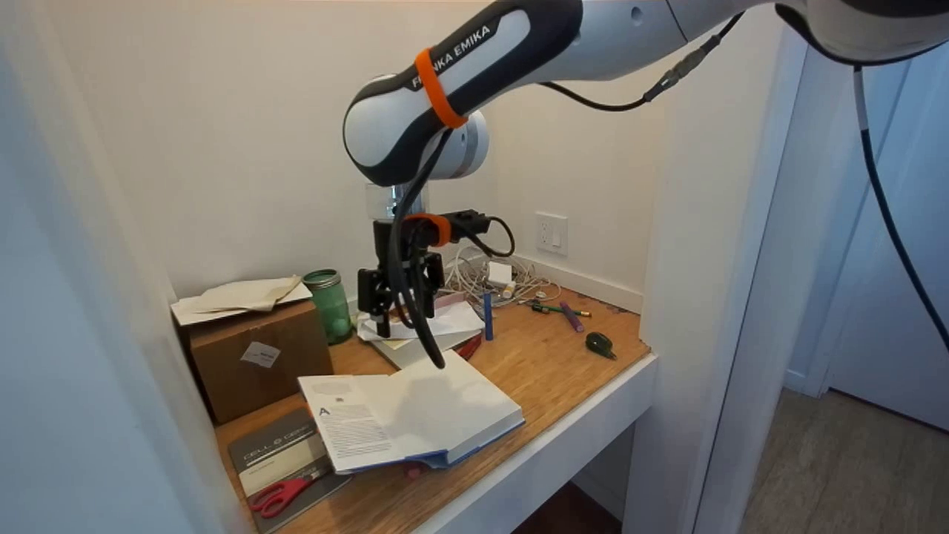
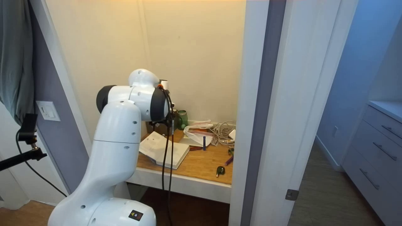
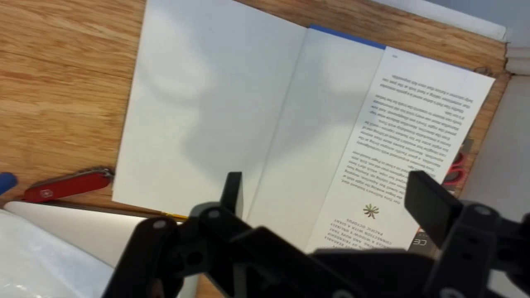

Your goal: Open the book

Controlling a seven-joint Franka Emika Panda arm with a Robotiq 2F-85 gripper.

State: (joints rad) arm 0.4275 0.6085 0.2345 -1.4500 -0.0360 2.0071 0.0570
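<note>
Wrist view: the fingers (image 3: 431, 207) stand wide apart, the open book (image 3: 298, 132) showing between and beyond them; one half shows a blank white page, the other a printed jacket flap, with a strip of blue cover along an edge; in both exterior views the book lies on the near left part of the wooden table (image 1: 537, 356), apart from the fingers, which hang above; at the book's left a grey booklet (image 1: 270, 437) lies partly hidden, red-handled scissors (image 1: 293, 486) on top of it; a cardboard box (image 1: 256, 371) stands far left with loose papers (image 1: 241, 297) on top, a green glass jar (image 1: 331, 305) just to its right; a red Swiss Army knife (image 3: 68, 187) lies at the book's far edge, whether touching I cannot tell; beyond, a blue marker (image 1: 488, 315) stands upright near tangled white cables (image 2: 222, 130); a purple marker (image 1: 571, 317) lies to the right.
</note>
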